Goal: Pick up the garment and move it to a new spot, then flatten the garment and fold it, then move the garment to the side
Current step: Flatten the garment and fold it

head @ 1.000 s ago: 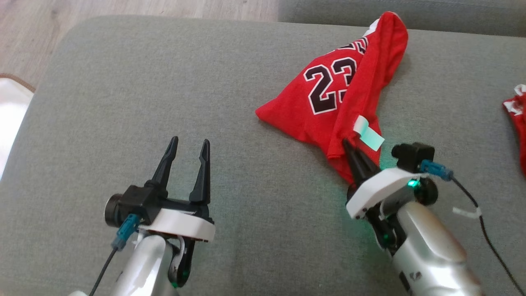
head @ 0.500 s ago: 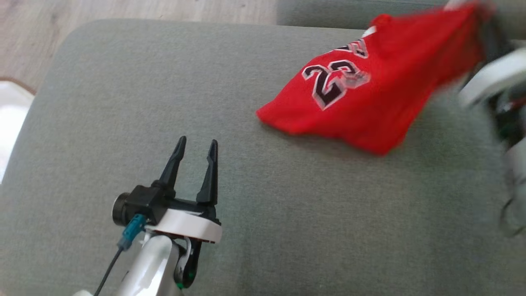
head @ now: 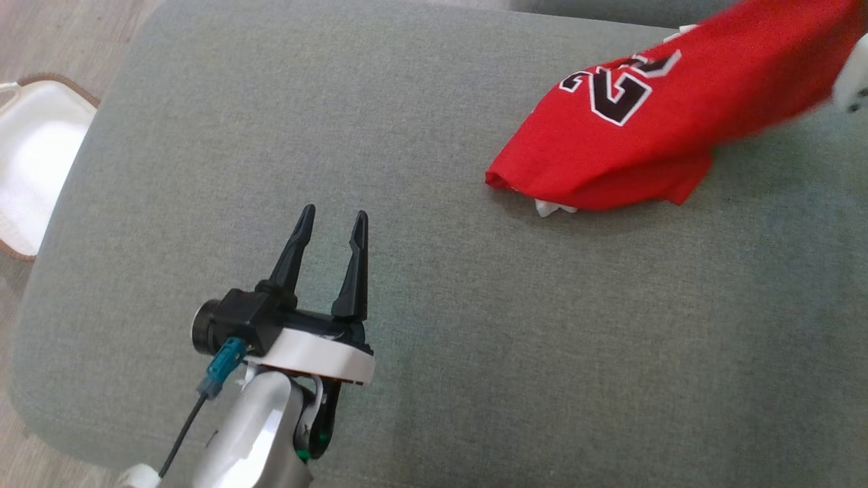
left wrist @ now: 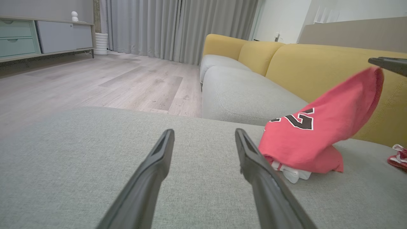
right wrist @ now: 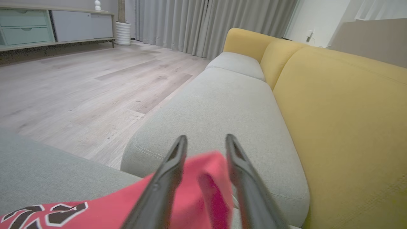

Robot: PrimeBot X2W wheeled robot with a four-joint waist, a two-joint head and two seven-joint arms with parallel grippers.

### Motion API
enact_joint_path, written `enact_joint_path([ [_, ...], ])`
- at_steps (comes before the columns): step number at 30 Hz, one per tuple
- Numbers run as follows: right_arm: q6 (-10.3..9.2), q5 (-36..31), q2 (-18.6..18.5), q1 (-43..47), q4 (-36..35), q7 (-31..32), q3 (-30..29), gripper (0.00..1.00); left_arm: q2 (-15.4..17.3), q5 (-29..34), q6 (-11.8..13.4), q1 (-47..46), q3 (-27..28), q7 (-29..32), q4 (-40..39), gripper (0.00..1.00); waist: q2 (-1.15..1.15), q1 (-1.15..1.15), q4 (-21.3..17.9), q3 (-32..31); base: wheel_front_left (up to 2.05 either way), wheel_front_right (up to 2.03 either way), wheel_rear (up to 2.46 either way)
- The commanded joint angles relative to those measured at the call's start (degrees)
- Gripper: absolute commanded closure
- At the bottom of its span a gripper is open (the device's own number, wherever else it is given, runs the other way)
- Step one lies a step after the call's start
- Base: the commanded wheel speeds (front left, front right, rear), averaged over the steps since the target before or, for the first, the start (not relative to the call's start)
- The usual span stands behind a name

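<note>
The garment [head: 630, 142] is a red jersey with black-and-white numbers, lying on the grey seat cushion [head: 434, 339] at the far right. One corner is drawn upward, and a white label pokes out beneath its near edge. In the left wrist view the garment [left wrist: 318, 133] rises to a peak at a dark finger of my right gripper [left wrist: 389, 63]. My right gripper [right wrist: 205, 138] has its fingers parted, with blurred red cloth [right wrist: 203, 187] loose between them. My left gripper [head: 334, 217] hovers open and empty over the cushion, left of the garment [left wrist: 204, 132].
A white bag with a brown rim [head: 34, 156] sits on the floor beyond the cushion's left edge. Yellow backrests [right wrist: 343, 121] stand behind the seats. Another red cloth piece [left wrist: 397, 156] lies at the far right. A second grey cushion [right wrist: 229, 105] adjoins this one.
My right gripper pulled the garment's corner up and to the right, and its fingers have now parted. The garment's body slid right. The head camera has shifted. The left gripper stays open.
</note>
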Motion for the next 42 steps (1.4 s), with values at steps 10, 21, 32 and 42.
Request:
enact_joint_path([
  [10,-0.04,1.0,6.8,1.7,2.6,-10.8,4.4,0.0,0.4,1.1,0.3,-1.6,3.7,-0.5,-1.2,0.0,0.0,-0.01,-3.3,-2.0,0.0,0.0,0.0],
  [21,-0.04,7.9,13.1,20.4,-10.8,-14.2,8.3,0.0,0.4,2.9,-0.2,1.1,6.0,-0.5,-1.2,0.0,0.0,-0.01,-9.1,-6.0,0.0,0.0,0.0],
  [32,-0.04,6.8,19.9,41.4,-21.9,-13.0,2.0,0.0,0.4,3.9,-0.6,4.1,7.3,-0.5,-1.4,0.0,0.0,-0.01,-11.9,-8.6,0.0,0.0,0.0],
  [42,-0.04,8.6,20.4,35.2,-19.6,-5.4,0.7,0.0,0.4,3.6,-1.3,1.8,5.4,-0.5,-1.5,0.0,0.0,-0.01,-8.6,-4.2,0.0,0.0,0.0],
])
